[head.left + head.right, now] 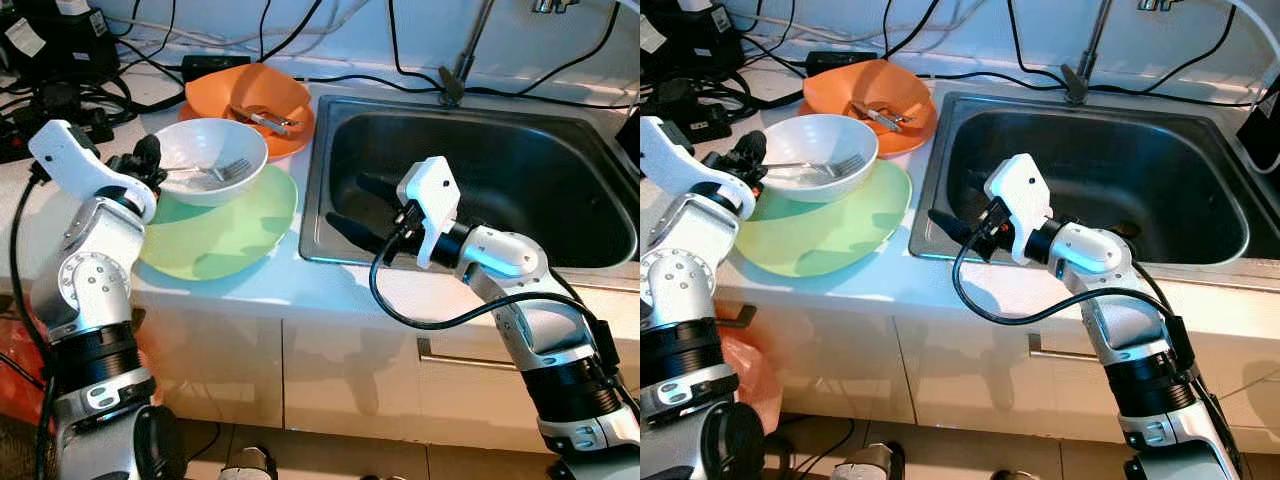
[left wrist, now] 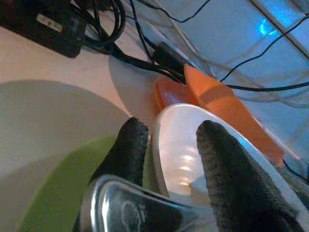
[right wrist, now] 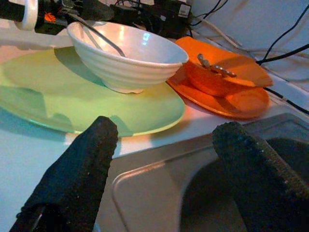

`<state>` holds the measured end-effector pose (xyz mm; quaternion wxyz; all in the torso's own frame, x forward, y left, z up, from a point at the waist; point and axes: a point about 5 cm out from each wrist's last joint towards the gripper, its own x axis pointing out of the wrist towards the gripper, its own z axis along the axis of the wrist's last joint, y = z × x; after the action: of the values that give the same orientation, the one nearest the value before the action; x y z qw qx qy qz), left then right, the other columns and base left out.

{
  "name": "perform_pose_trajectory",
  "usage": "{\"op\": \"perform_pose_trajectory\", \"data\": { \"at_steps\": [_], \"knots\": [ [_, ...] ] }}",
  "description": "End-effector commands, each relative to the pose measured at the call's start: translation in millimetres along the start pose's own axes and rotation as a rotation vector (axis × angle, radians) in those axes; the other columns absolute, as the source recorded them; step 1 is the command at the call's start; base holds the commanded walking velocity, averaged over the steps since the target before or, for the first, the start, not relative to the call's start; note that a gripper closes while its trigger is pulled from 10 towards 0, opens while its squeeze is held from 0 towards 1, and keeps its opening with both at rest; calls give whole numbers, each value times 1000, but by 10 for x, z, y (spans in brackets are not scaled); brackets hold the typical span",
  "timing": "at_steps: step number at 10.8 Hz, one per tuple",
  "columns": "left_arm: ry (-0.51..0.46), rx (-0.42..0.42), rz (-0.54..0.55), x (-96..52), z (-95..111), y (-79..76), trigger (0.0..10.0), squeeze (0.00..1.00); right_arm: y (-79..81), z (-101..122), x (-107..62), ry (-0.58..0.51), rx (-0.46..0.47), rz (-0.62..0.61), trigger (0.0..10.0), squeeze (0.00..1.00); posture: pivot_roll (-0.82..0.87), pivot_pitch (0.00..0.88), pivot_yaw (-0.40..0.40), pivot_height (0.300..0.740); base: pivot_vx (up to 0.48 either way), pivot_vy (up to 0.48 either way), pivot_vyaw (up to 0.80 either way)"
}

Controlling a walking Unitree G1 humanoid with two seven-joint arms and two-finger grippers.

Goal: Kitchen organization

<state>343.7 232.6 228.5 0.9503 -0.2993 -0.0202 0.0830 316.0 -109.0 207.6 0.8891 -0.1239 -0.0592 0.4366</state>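
A white bowl [image 1: 200,150] stands on a green plate [image 1: 225,235] on the counter. A metal fork [image 1: 218,172] lies in the bowl with its handle running out over the left rim. My left gripper [image 1: 150,162] is at that rim, open at the fork handle [image 2: 111,203]. Behind, an orange bowl [image 1: 250,92] rests on an orange plate [image 1: 292,140] and holds a metal utensil [image 1: 270,121]. My right gripper [image 3: 164,140] is open, fingers wide apart, hovering over the left edge of the steel sink [image 1: 520,170] and facing the dishes.
Black cables and a power adapter [image 1: 60,45] crowd the back left of the counter. A faucet stem [image 1: 460,60] rises behind the sink. Cabinet fronts with a handle [image 1: 450,355] are below the counter edge.
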Motion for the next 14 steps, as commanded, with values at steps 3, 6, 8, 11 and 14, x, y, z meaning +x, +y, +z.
{"op": "perform_pose_trajectory", "data": {
  "at_steps": [3,6,8,11,14],
  "knots": [
    [-57,-80,-75,-17,155,-166,0,0,-13,10,3,-8,-10,-16,10000,0,110,76,17,740,0,0,0],
    [-74,-141,-132,-29,208,-230,0,0,-69,35,14,-30,14,-63,10000,0,112,76,19,740,0,0,0],
    [-72,-242,-199,-18,216,-360,0,0,-146,94,43,-81,93,-140,10000,0,115,76,17,740,0,0,0],
    [-48,-486,-414,-61,153,-806,0,0,-267,171,105,-260,497,-349,10000,0,106,75,18,740,0,0,0],
    [-29,-555,-481,-50,129,-983,0,0,-306,226,125,-337,685,-406,10000,0,97,72,25,740,0,0,0]
  ]
}}
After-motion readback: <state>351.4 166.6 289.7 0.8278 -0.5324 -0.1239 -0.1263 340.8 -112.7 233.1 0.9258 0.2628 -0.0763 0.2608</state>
